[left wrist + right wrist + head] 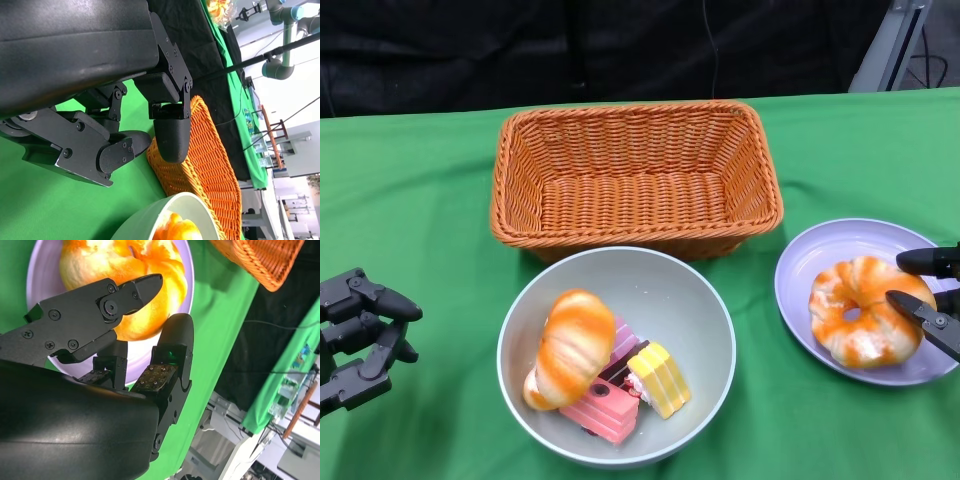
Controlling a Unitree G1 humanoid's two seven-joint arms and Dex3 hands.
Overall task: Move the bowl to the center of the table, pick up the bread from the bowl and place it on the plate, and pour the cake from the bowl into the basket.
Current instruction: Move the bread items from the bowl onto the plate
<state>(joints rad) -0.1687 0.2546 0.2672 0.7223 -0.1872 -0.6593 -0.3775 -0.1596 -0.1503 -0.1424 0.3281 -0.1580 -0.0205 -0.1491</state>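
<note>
The grey-white bowl (715,300) stands at the table's middle front, just before the wicker basket (630,108). In it lie an orange-and-white bread roll (570,345), a pink cake slice (605,405) and a yellow cake slice (660,378). On the lilac plate (810,260) at the right lies a ring-shaped orange bread (865,310). My right hand (932,295) is at that bread's right edge, with its fingers apart on either side. The right wrist view shows the spread fingers (145,287) over the bread (150,260) and plate (42,260). My left hand (360,335) hovers empty at the front left.
The basket is empty and takes up the middle back. A green cloth (410,200) covers the table, with black drapes behind it. In the left wrist view my left hand (115,100) is beside the basket (210,165) and the bowl rim (165,215).
</note>
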